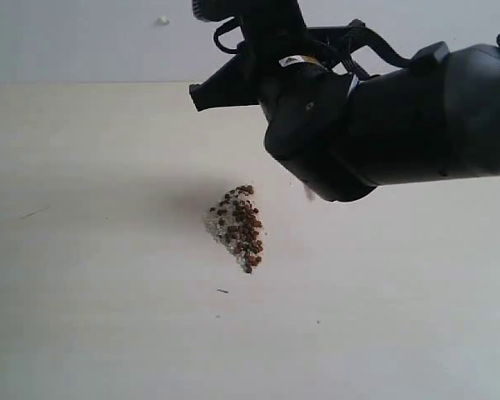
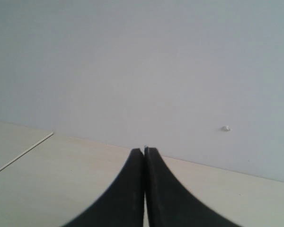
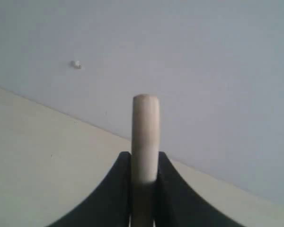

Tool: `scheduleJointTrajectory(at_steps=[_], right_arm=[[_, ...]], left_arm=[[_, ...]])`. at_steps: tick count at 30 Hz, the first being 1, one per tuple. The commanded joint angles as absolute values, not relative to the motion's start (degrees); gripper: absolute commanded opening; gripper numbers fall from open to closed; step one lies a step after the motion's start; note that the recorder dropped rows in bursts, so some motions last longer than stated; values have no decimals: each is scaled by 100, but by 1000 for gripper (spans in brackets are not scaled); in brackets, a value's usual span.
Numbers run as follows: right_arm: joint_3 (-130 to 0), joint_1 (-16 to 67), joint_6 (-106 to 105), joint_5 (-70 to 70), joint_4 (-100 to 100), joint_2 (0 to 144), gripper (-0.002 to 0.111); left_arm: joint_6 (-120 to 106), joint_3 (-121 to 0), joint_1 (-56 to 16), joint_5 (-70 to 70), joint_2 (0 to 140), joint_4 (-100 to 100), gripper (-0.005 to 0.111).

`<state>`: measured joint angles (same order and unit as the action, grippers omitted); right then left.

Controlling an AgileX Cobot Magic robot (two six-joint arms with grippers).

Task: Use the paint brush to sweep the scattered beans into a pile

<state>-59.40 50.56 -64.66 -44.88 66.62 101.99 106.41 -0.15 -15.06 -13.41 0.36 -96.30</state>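
The beans lie as one compact elongated pile (image 1: 238, 227) of small brown beads and whitish crumbs in the middle of the pale table (image 1: 83, 250). The paint brush (image 3: 145, 127) shows in the right wrist view as a pale wooden handle end standing up between the black fingers. My right gripper (image 3: 145, 158) is shut on that handle. In the exterior view the bulky black right arm (image 1: 400, 125) hangs above and to the right of the pile and hides the brush head. My left gripper (image 2: 144, 151) is shut with nothing in it, above bare table.
A grey-white wall (image 1: 83, 42) rises behind the table and carries a small white knob (image 1: 162, 20). A dark speck (image 1: 222, 291) lies on the table just in front of the pile. A seam line (image 2: 21, 151) crosses the table in the left wrist view.
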Motion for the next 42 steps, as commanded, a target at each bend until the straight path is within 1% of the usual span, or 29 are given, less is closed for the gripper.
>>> scheduleJointTrajectory(at_steps=[1,4,8,11,13,16,20,27,30,36,42], right_arm=[[-5917,5054,-6737,-4432,5506,10280,0],[-5917,5031,-6483,-4386,4359,10491,0],[-5917,4742,-5186,-4388,2591,10767,0],[-5917,4475,-4291,-4601,2161,11009,0],[-5917,4295,-4175,-4616,1898,11215,0],[-5917,4128,-4083,-4544,1607,11505,0],[-5917,4118,-3814,-4335,1316,11753,0],[-5917,4134,-3268,-3471,1163,11727,0],[-5917,4203,-3218,-3302,1107,11727,0],[-5917,4620,-3114,-3216,889,11717,0],[-5917,4735,-3131,-2538,1023,11513,0]], left_arm=[[10658,0,-1508,-1331,0,-9653,0],[10658,0,-1508,-1343,0,-9653,0],[10658,0,-1508,-1333,0,-9653,0],[10658,0,-1508,-1333,0,-9653,0],[10658,0,-1508,-1333,0,-9653,0],[10658,0,-1508,-1333,0,-9653,0],[10658,0,-1508,-1321,0,-9653,0],[10658,0,-1508,-1321,0,-9653,0],[10658,0,-1508,-1321,0,-9653,0],[10658,0,-1508,-1321,0,-9653,0],[10658,0,-1508,-1321,0,-9653,0]])
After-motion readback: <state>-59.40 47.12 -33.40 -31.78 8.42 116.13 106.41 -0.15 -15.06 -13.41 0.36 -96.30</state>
